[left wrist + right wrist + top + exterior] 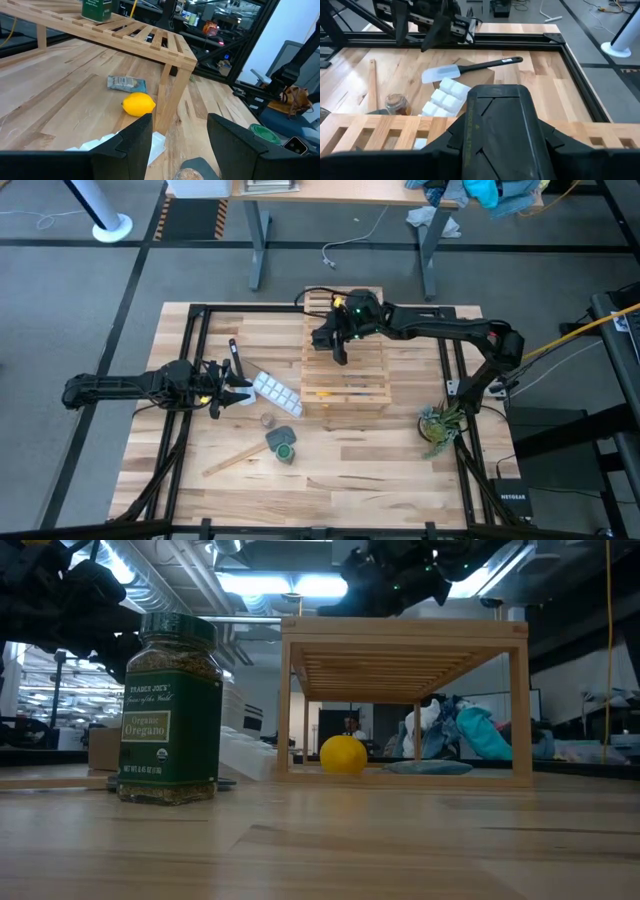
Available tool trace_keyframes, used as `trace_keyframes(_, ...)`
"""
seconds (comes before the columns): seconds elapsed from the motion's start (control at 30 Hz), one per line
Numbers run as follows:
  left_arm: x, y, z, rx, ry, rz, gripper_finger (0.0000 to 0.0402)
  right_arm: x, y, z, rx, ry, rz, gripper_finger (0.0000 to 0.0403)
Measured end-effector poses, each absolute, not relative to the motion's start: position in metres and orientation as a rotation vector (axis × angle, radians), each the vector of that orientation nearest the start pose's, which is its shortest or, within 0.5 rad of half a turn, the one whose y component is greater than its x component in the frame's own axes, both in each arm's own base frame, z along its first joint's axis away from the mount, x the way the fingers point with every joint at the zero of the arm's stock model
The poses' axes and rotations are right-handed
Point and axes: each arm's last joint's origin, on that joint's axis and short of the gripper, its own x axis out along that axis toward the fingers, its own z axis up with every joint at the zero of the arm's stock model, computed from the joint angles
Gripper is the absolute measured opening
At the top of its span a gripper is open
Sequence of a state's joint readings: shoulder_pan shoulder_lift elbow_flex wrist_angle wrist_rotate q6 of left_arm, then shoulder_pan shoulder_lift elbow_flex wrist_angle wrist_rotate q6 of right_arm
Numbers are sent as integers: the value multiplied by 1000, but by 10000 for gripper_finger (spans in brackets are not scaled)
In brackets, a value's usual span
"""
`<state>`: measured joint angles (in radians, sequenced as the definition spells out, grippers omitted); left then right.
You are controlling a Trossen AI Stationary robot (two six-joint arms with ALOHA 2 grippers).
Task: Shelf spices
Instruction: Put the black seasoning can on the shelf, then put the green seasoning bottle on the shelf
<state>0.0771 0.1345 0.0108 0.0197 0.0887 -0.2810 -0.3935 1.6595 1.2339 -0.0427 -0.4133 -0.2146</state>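
High view: the right pincer [340,350] clamps a dark, black-topped spice jar [496,125] over the top of the wooden shelf [345,392].

The left pincer [232,388] hangs with its jaws apart at the left of the counter [350,470], beside a white ice-cube tray [275,393] and a spatula [470,68]. A green-lidded oregano jar [170,710] stands upright on the counter in front of the shelf, near a small clear jar [268,420] with brownish contents and a wooden stick [233,459]. A lemon [138,105] and a small packet [126,83] lie under the shelf. A plant [440,425] sits at the counter's right edge.
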Motion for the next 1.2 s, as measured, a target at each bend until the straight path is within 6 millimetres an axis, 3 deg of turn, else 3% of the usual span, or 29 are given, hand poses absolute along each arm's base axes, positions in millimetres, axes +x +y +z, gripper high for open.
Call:
trace_keyframes(0.4,105,6,158,-289,105,3,182,354,-134,275,-31,416,71,137)
trace_keyframes(0.9,105,6,158,-289,105,3,182,352,-133,277,-3,423,65,349)
trace_keyframes(1.03,105,6,158,-289,104,3,182,341,-129,294,-13,401,56,377)
trace_keyframes(1.2,105,6,158,-289,103,3,182,321,-121,318,-22,388,45,385)
